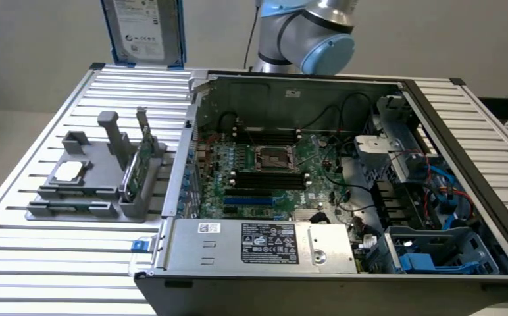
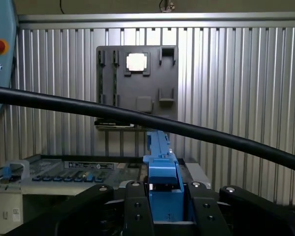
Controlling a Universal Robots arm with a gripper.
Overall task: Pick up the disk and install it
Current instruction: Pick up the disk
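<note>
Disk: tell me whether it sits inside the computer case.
No, the disk hangs upright above the table's far edge, outside the open case.

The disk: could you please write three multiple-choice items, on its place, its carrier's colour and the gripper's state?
1. Where is the disk? A in the computer case; B held in the air by the gripper; C on the grey holder.
2. Its carrier is: A blue; B red; C green.
3. The gripper is: A open, empty; B shut on a circuit card; C shut on the disk.
1 B, it hangs raised in the exterior view; 2 A, a blue frame edges it; 3 C, fingers clamp the carrier in the wrist view.
</note>
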